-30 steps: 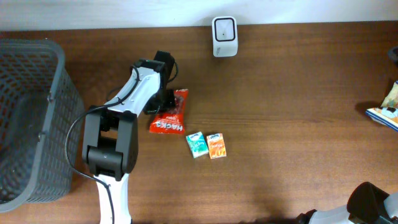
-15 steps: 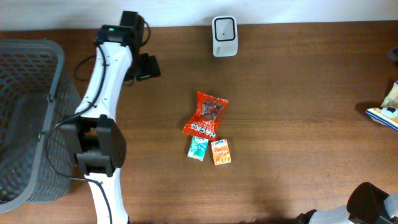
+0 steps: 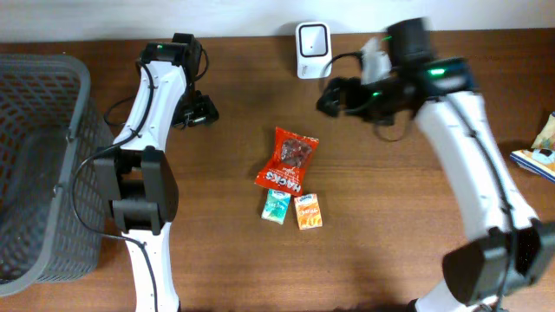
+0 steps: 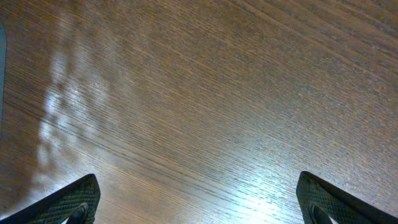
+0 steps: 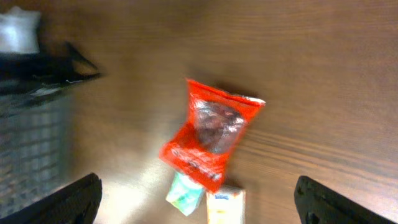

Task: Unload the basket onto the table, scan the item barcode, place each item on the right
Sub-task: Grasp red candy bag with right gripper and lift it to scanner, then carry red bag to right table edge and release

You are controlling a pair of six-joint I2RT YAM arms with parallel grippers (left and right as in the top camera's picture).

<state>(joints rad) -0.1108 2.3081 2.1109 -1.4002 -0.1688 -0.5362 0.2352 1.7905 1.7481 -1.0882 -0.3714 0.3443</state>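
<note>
Your right gripper (image 3: 330,97) hangs wide open beside the scanner (image 3: 312,50), with the red snack bag (image 3: 287,160) lying apart on the worktop (image 3: 408,217). Your left gripper (image 3: 203,111) is also wide, well away.

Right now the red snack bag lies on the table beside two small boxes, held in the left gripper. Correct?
No, not held. The left wrist view shows the left gripper open over bare wood; the red snack bag lies free beside the teal box and orange box.
</note>
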